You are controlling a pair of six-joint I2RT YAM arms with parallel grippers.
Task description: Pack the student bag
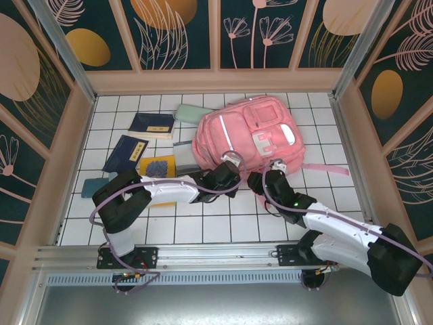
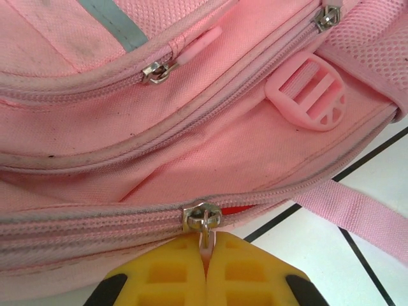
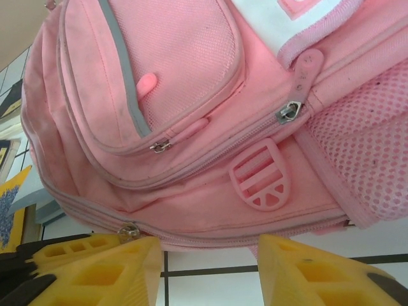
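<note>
Top external view: both arms reach in to the near edge of the student bag (image 1: 247,132)
Table: white tiled table (image 1: 223,223) under the bag
Student bag: lies flat on the tiles, front pockets up, near edge toward the arms; probably laid this way so the main zip faces the grippers
Books: blue booklets (image 1: 150,125) and a yellow book (image 1: 157,166) loose on the tiles left of the bag, not packed yet; likely waiting there as the load
Case: pale green case (image 1: 194,112) at the bag's far left corner, touching or just beside it, cannot tell which
Right gripper (image 3: 210,255): jaws apart, nothing between them, just off the bag's near edge; my guess is it waits to steady the fabric
Left gripper (image 2: 205,255): yellow fingers pressed together on the zipper pull, at the bag's near edge
Buckle: pink buckle (image 2: 306,92) on the bag's front, beyond the main zip, untouched
Zipper pull (image 2: 203,220): pinched so the main zip can be drawn; a red sliver shows in the gap beside the slider, so the zip looks barely started
Writing: small pale labels on the blue booklets and a white patch on the bag, both too small to read; no brand legible
</note>
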